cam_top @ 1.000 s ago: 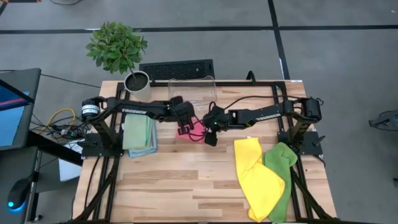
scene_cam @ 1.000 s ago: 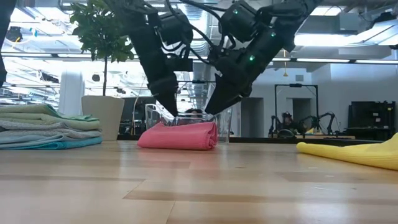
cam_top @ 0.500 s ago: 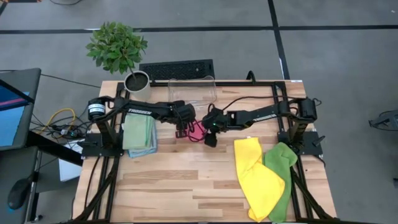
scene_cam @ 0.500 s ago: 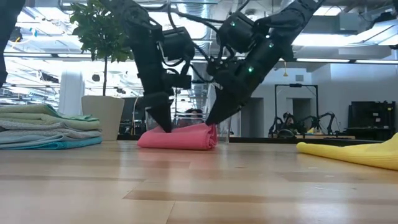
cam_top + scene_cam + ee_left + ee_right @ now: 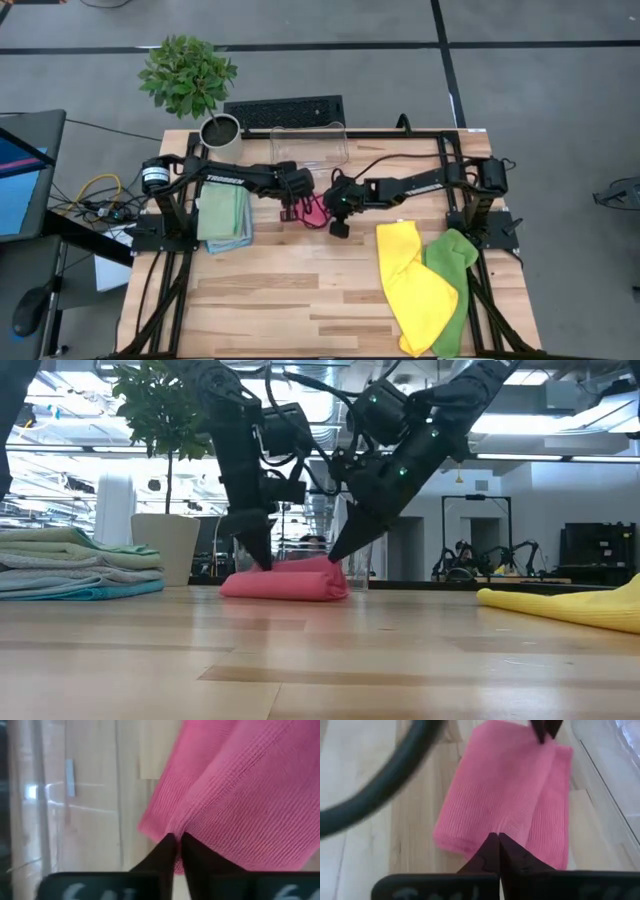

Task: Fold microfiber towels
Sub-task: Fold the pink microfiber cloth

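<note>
A folded pink microfiber towel (image 5: 313,212) lies flat on the wooden table (image 5: 300,300) near its far middle. My left gripper (image 5: 262,563) is shut on the towel's left end and my right gripper (image 5: 334,557) is shut on its right end. Both show their tips on the cloth in the wrist views (image 5: 176,840) (image 5: 498,838). A stack of folded towels (image 5: 225,215) rests at the left. A yellow towel (image 5: 415,282) and a green towel (image 5: 455,268) lie loose at the right. My left gripper pinches the top of the pink towel near its left end (image 5: 172,829) between its two fingertips, slanting down from above. The cloth puckers at the tips. The towel rests folded on the table. My right gripper pinches the towel's top near its right end (image 5: 505,822) between its two fingertips, slanting down from the table's right. The cloth is drawn into a small ridge there (image 5: 328,563). How many layers it has does not show.
A clear plastic bin (image 5: 310,145) stands just beyond the pink towel. A potted plant (image 5: 190,80) and a dark keyboard (image 5: 285,110) sit at the far edge. Bare wood lies along the near middle and left of the table.
Both grippers have come down onto the pink towel, the left on its left end and the right on its right end, and have shut on the cloth. The towel stays on the table, its top now pinched up a little at the right end.
</note>
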